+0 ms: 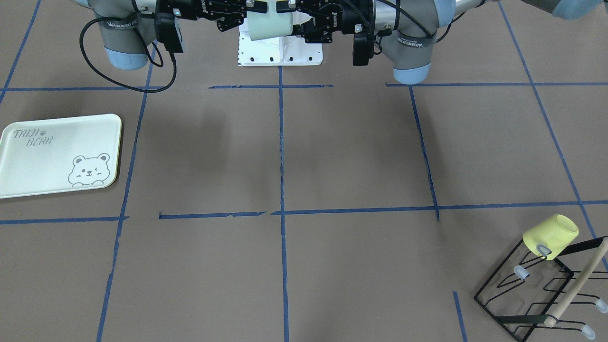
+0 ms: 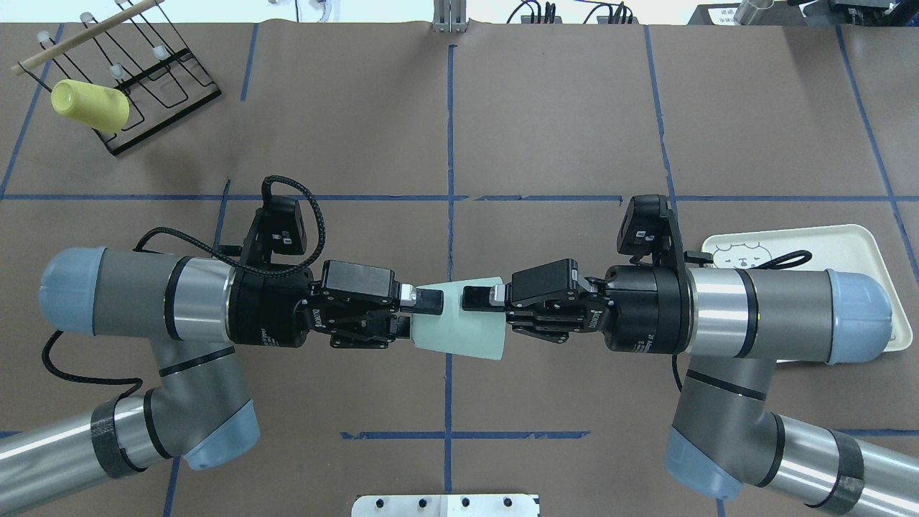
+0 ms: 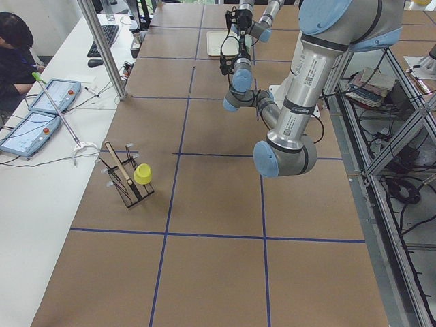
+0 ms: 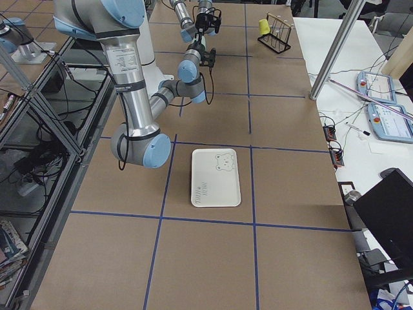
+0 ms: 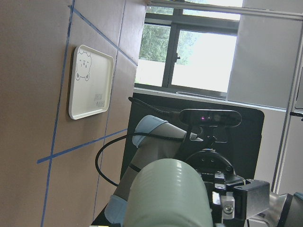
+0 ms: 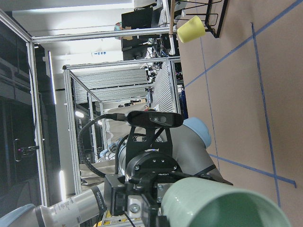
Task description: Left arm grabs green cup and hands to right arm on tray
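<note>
The green cup (image 2: 459, 327) lies on its side in the air over the table's middle, between the two grippers. My left gripper (image 2: 429, 310) is opening around its narrow base end. My right gripper (image 2: 477, 307) is shut on its wide rim end, upper finger flat on the cup wall. In the front view the cup (image 1: 270, 26) hangs between the right gripper (image 1: 254, 19) and the left gripper (image 1: 287, 19). The left wrist view shows its base (image 5: 165, 194), the right wrist view its open mouth (image 6: 222, 208). The tray (image 2: 826, 240) lies flat under the right forearm, nothing on it (image 1: 47, 156).
A yellow cup (image 2: 90, 105) hangs on a black wire rack (image 2: 151, 64) at the far left corner, the near right corner in the front view (image 1: 551, 236). The white robot base plate (image 1: 280, 52) sits below the grippers. Blue tape lines cross the brown table.
</note>
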Action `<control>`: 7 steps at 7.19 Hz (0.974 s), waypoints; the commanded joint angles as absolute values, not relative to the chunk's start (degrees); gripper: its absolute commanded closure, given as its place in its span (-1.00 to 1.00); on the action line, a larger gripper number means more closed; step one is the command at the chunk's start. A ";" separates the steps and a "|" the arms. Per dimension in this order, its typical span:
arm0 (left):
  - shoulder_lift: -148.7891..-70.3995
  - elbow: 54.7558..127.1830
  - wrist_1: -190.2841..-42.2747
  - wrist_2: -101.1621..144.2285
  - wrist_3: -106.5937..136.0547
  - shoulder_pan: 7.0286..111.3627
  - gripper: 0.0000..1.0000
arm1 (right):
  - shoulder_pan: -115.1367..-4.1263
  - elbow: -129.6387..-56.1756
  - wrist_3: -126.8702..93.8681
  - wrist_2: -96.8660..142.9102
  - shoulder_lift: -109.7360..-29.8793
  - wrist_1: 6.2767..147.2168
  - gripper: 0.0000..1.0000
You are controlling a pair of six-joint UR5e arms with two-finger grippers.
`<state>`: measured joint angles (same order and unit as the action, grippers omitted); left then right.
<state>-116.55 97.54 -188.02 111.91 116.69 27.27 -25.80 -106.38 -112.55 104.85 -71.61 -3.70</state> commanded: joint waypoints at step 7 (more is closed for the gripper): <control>-116.89 88.62 -187.03 107.40 120.23 34.87 -1.00 | -26.36 -106.44 -112.24 104.94 -71.89 -3.61 1.00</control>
